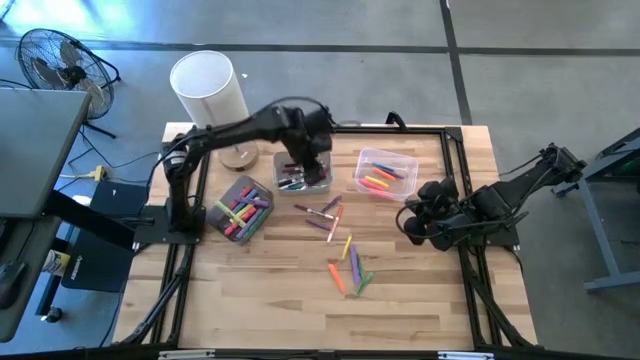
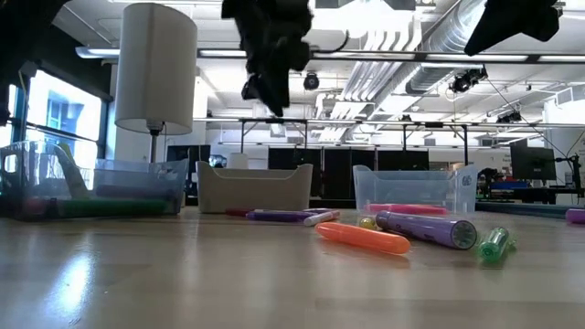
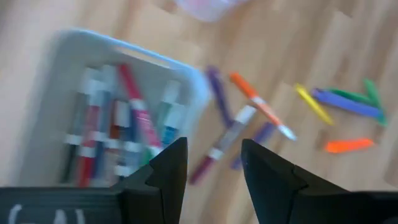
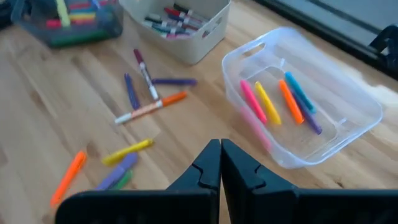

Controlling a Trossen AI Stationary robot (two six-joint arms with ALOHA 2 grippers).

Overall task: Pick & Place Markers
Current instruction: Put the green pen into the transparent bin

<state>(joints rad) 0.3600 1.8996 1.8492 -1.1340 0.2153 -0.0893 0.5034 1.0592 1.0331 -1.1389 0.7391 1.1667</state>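
Observation:
Loose markers lie flat on the wooden table in two clusters, one (image 1: 326, 212) near the bins and one (image 1: 350, 268) nearer the front edge. My left gripper (image 3: 214, 163) hovers open above the white bin (image 1: 303, 178), which holds several markers (image 3: 118, 134). Nothing is between its fingers, and in the low view the left gripper (image 2: 268, 68) is high above the table. My right gripper (image 4: 221, 163) is shut and empty. It waits at the table's right side (image 1: 413, 217), short of the clear bin (image 4: 305, 99) that holds several bright markers (image 4: 280, 102).
A dark clear bin (image 1: 242, 208) full of markers stands at the left of the white bin. A white cylinder (image 1: 209, 88) stands at the far left corner, beside a fan (image 1: 55, 60). Bare wood (image 1: 270, 300) lies along the near edge.

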